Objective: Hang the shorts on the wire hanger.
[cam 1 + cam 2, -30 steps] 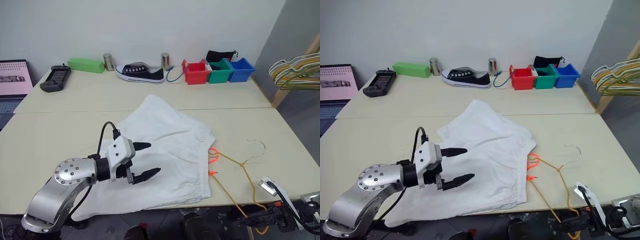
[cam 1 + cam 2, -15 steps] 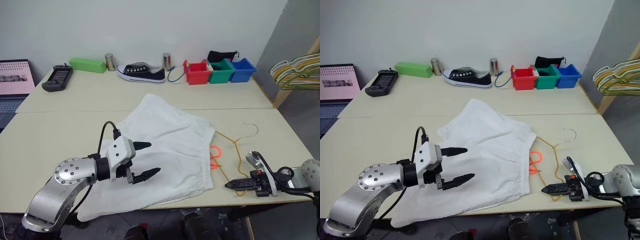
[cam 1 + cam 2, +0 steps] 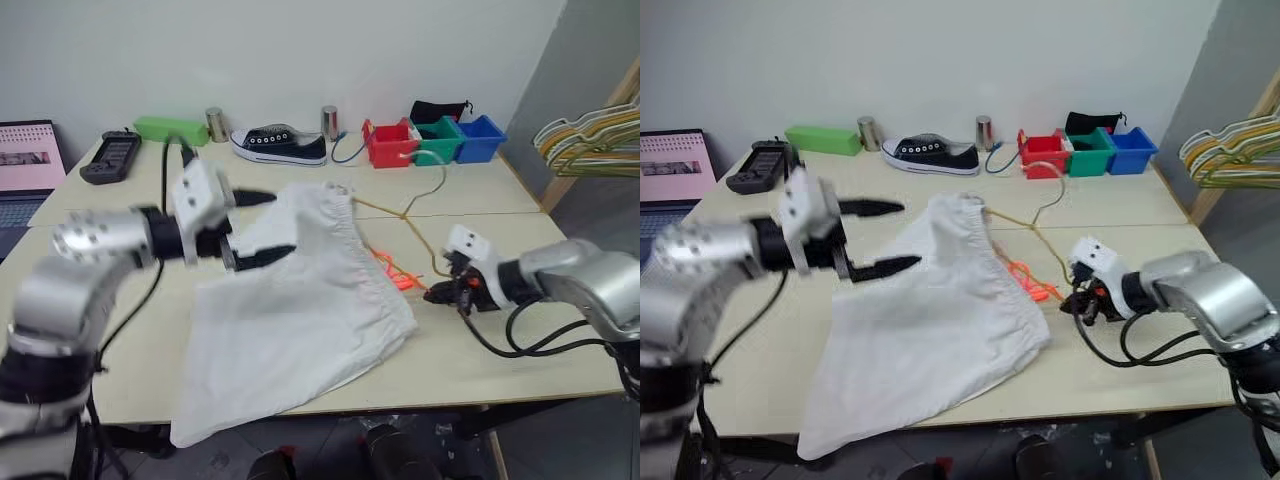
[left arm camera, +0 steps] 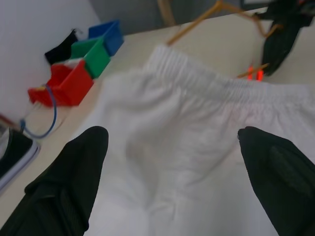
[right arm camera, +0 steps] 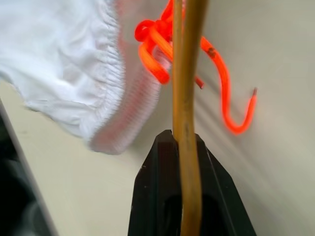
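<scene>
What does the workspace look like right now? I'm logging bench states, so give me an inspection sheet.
Surface: two pale tables pushed together.
Job's things: white shorts spread out; wire hanger lifted at one end, reaching under the waistband.
Clutter: shoe, two cans, green box, red, green and blue bins, handheld device, laptop.
Grippers: left gripper open above the shorts; right gripper shut on the hanger.
Cables: blue cord beside the red bin.
Surroundings: hanger bunch on the right, white wall.
</scene>
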{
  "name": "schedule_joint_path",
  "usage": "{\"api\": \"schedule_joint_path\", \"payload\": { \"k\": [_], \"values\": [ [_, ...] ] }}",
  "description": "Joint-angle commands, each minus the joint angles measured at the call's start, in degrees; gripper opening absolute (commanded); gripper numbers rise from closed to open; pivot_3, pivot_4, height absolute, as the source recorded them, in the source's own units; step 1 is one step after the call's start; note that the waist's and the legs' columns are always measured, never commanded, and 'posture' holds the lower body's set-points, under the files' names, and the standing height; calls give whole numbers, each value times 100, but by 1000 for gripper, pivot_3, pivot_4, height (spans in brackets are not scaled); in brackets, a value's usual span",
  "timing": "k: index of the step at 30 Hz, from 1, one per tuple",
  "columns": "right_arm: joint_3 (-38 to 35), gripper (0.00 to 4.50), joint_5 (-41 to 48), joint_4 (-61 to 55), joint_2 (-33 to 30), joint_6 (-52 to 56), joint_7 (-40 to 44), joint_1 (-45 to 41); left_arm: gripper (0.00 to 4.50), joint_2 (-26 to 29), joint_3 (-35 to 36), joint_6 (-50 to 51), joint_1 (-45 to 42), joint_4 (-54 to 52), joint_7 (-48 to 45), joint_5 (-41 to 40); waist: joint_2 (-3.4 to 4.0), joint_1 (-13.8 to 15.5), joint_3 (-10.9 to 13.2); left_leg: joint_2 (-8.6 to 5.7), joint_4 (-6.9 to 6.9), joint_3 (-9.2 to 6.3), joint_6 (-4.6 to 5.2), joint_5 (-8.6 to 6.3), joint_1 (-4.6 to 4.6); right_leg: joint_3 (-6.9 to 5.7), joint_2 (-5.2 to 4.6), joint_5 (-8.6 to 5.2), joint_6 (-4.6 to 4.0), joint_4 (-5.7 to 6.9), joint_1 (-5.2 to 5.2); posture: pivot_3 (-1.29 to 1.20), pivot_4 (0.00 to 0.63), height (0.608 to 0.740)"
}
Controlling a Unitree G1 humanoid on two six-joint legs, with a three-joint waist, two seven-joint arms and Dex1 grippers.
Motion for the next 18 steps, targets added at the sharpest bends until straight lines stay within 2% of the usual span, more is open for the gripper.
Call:
{"api": "schedule_joint_path", "payload": {
  "k": [1, 7, 12, 18],
  "values": [
    [369, 0, -878, 233, 261, -756, -232, -415, 4492, 140, -556, -631, -836, 886, -789, 527, 5, 4, -2, 0, 1, 1, 0, 1, -13, 2, -1, 0, 0, 4, -1, -198, 48, 740],
    [483, 0, -1388, 100, 679, -933, -277, -695, 4492, 2, -1343, -1906, -1523, 2152, -1680, 1407, 8, -18, -2, 6, -15, -12, -2, 2, -40, -19, 0, 9, -44, 28, -42, -214, 40, 740],
    [616, 0, -1854, -204, 628, -1201, -203, -721, 4492, -341, -1668, -3030, -1866, 3279, -1665, 2122, 9, -26, -2, 4, -14, -19, -2, 1, -42, -29, -2, 0, -55, 46, -48, -240, 35, 740],
    [622, 0, -2194, -432, 776, -1194, -209, -743, 4492, -545, -1845, -3596, -1947, 3748, -1812, 2528, 8, -145, -2, 1, 4, -21, -2, 2, -41, -27, -3, -1, -52, 75, -46, -251, 27, 740]
  ]
}}
